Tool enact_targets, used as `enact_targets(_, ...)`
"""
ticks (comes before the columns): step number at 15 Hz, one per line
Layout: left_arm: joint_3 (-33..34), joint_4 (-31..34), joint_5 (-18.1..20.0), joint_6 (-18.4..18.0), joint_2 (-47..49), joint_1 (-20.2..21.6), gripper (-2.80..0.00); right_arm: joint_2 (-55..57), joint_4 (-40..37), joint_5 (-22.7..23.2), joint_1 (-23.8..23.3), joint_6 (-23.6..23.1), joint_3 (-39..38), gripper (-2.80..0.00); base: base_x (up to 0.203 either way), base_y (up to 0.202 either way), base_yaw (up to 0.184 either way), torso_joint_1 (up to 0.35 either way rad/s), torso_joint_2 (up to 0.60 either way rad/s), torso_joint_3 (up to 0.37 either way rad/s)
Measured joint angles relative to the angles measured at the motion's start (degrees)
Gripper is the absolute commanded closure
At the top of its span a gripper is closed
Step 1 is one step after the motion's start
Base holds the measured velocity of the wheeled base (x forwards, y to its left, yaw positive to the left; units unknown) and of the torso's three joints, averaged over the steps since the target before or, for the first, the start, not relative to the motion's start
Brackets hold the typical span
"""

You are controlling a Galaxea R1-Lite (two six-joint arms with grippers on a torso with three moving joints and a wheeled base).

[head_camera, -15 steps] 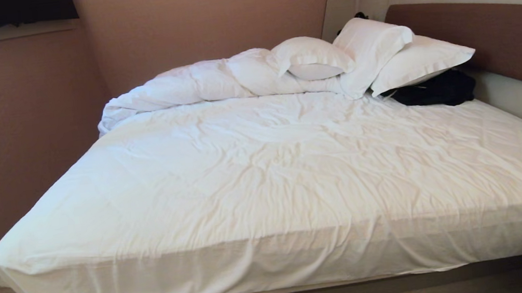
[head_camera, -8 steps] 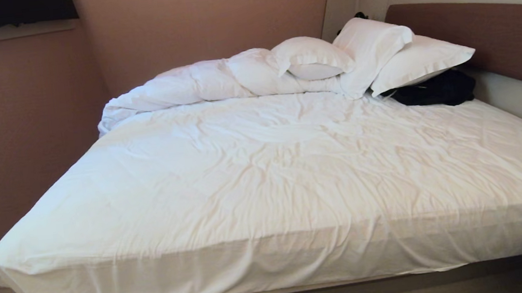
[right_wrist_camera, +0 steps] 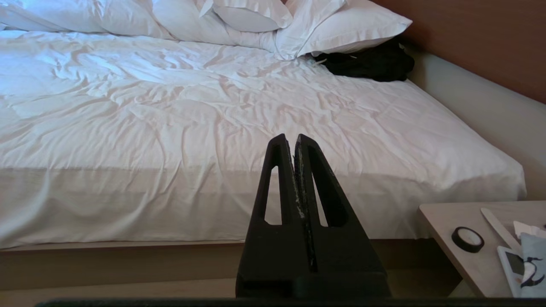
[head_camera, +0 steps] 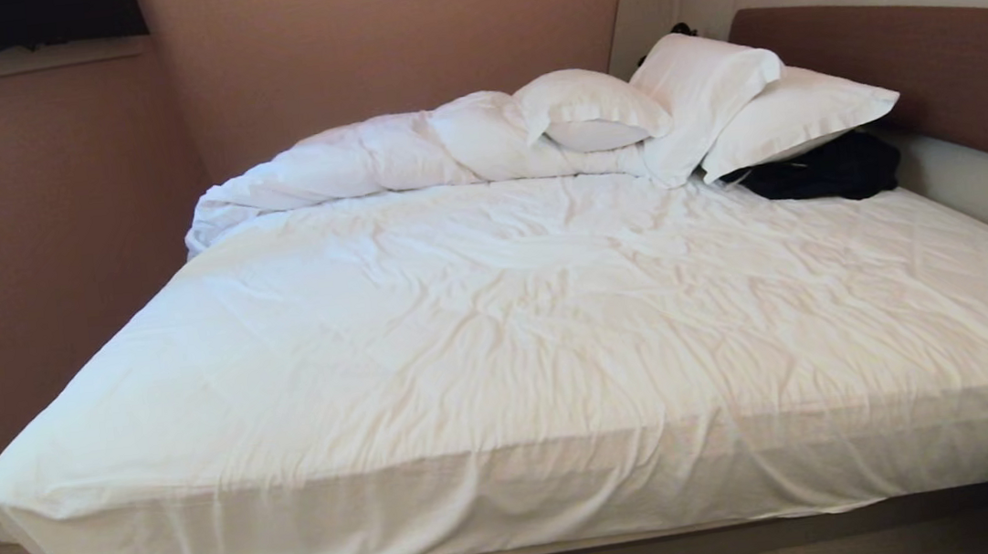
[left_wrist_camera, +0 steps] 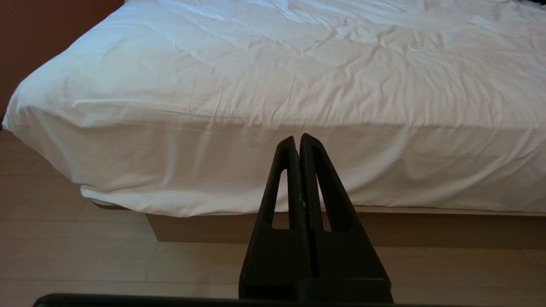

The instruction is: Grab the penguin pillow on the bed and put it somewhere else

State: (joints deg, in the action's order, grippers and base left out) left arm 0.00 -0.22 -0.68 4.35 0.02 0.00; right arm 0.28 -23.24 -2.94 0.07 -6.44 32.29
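The bed [head_camera: 500, 331] fills the head view, its wrinkled white sheet bare across the middle. No penguin pillow lies on it. Only a light blue corner with a black-and-white penguin print [right_wrist_camera: 532, 266] shows, at the edge of the right wrist view, on the bedside table [right_wrist_camera: 443, 221]. My right gripper [right_wrist_camera: 291, 138] is shut and empty, held off the bed's near side and pointing across the bed [right_wrist_camera: 170, 106]. My left gripper [left_wrist_camera: 297, 138] is shut and empty too, low before the bed's front edge [left_wrist_camera: 256, 140]. Neither arm is in the head view.
A bunched white duvet [head_camera: 371, 157] and three white pillows [head_camera: 695, 91] lie at the far side by the brown headboard [head_camera: 921, 58]. A black garment [head_camera: 822, 169] lies under one pillow. The bedside table also holds a black tape roll [right_wrist_camera: 467, 238].
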Motion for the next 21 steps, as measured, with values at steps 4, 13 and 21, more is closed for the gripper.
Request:
enact_targets(4, 0.0, 0.0, 0.0, 0.0, 0.0, 0.0, 0.0, -0.1, 1.9, -0.5, 0.0, 0.6, -5.7, 0.0, 0.0, 0.0, 0.0, 0.0, 0.0, 0.0)
enact_targets(13, 0.0, 0.0, 0.0, 0.0, 0.0, 0.0, 0.0, -0.1, 17.4, -0.4, 0.0, 0.3, -30.5, 0.0, 0.0, 0.0, 0.0, 0.0, 0.0, 0.0)
enact_targets(21, 0.0, 0.0, 0.0, 0.0, 0.0, 0.0, 0.0, -0.1, 28.7, 2.2, 0.0, 3.2, -32.3, 0.0, 0.0, 0.0, 0.0, 0.0, 0.0, 0.0)
